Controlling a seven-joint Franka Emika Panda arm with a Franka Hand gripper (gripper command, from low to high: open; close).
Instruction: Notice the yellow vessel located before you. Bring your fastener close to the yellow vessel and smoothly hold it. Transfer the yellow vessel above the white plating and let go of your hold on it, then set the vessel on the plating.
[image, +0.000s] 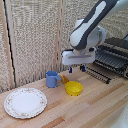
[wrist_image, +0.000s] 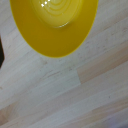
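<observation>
We note yellow bowl (image: 74, 88) on wooden table (image: 95, 107), gripper (image: 76, 68) just above, empty; wide open. Blue mug (image: 52, 79), orange item (image: 64, 78) beside bowl; plate (image: 25, 102) well apart. Wrist view: bowl (wrist_image: 56, 22) and table.

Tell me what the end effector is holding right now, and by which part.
Nothing: the end effector hangs above the small round yellow plastic bowl, which sits on the wooden table.

Counter (image: 95, 107): light wood planks, visible seams.
Backdrop (image: 35, 35): beige woven panels, vertical wooden posts.
Rack (image: 112, 57): dark wire, exterior view's right.
</observation>
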